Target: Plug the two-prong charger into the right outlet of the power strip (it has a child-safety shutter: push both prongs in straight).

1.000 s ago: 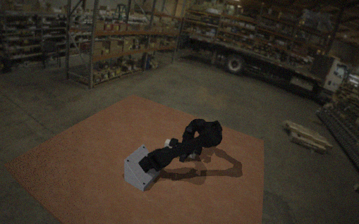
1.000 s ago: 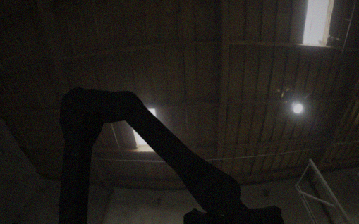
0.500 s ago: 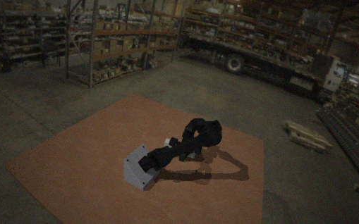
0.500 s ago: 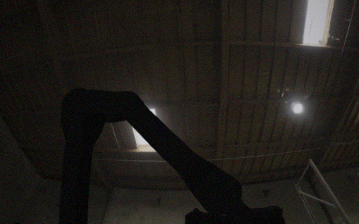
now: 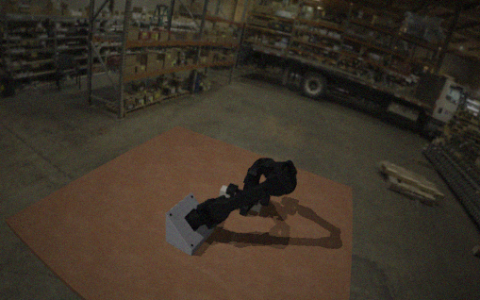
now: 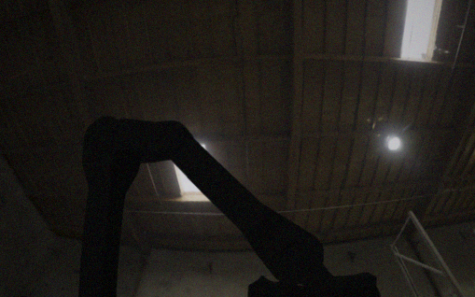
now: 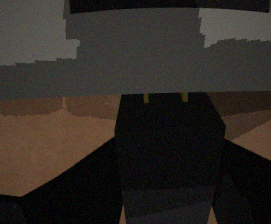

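The grey wedge-shaped power strip (image 5: 178,226) (image 7: 139,56) stands on the orange mat (image 5: 115,189). My gripper (image 5: 199,218) (image 7: 163,143) is shut on the dark two-prong charger (image 7: 164,143) and holds it right against the strip's sloped face. In the wrist view only the short stubs of the two brass prongs (image 7: 164,99) show between the charger body and the strip's face; the rest is hidden in the strip. The arm (image 5: 266,181) (image 6: 216,196) stretches low over the mat toward the strip.
The mat lies on a warehouse floor. Shelving racks (image 5: 153,61) and a truck (image 5: 351,80) stand far behind. Wooden planks (image 5: 409,181) lie to the right off the mat. A small white object (image 5: 224,190) sits by the arm.
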